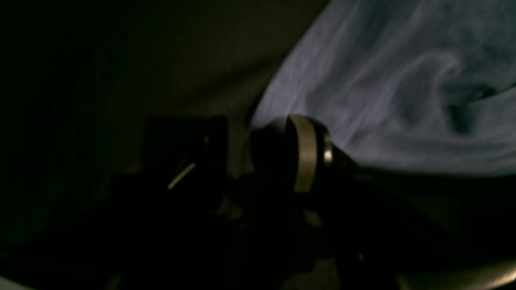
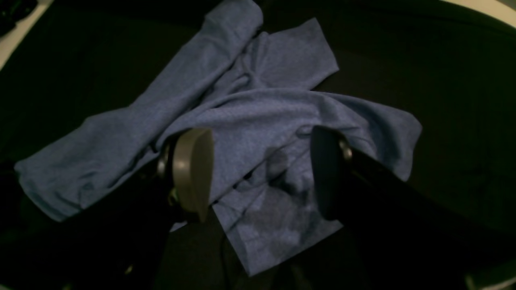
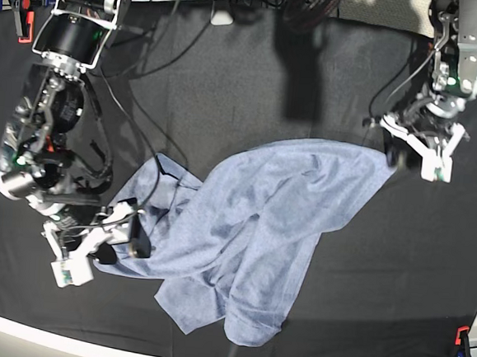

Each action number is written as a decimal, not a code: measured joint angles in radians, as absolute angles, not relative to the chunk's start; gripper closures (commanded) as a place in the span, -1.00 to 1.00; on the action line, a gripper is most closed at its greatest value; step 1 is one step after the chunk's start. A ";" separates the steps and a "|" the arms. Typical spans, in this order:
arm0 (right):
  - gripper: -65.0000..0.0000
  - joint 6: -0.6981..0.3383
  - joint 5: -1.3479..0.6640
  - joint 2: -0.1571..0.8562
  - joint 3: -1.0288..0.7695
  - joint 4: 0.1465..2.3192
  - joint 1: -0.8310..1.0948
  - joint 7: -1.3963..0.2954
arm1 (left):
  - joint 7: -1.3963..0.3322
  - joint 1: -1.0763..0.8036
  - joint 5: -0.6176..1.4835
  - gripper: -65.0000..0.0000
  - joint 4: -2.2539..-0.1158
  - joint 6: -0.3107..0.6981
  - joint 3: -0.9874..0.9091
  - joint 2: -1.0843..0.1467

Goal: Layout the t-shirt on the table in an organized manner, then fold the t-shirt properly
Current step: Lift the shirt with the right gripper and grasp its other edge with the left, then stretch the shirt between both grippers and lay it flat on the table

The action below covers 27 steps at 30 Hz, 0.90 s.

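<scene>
Blue-grey t-shirt (image 3: 250, 237) lay crumpled mid-tabletop (image 3: 229, 87). Both the left end effector (image 3: 418, 155) and right end effector (image 3: 110, 239) were spread wide at opposite edges, grasping nothing; a shallow pinch could slip and bunch it further.

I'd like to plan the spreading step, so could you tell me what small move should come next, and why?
Probably close the left claw on the shirt corner beside it. The t-shirt lies crumpled and folded over itself on the table, both claws stand open at opposite ends, and the right claw hovers over bunched fabric, so neither seems to hold cloth.
</scene>
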State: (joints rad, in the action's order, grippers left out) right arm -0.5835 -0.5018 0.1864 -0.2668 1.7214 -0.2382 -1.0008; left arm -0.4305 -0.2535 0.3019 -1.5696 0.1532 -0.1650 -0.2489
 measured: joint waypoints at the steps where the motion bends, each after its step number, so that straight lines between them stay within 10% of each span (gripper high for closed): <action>1: -0.13 -0.583 -0.503 0.186 -0.271 1.721 -0.239 -1.002 | -0.436 -0.245 0.334 0.33 -1.554 0.167 -0.165 -0.249; 14: -0.13 -0.583 -0.509 0.186 -0.271 1.721 -0.239 -1.015 | -0.503 -0.171 0.494 0.35 -1.471 0.257 -0.165 -0.244; 19: -0.13 -0.583 -0.509 0.186 -0.271 1.721 -0.239 -1.022 | -0.502 -0.171 0.494 1.00 -1.471 0.260 -0.165 -0.224; 27: -0.19 -0.560 -0.358 0.206 -0.271 1.610 -0.248 -0.923 | -0.524 -0.171 0.490 1.00 -1.471 0.259 -0.165 -0.225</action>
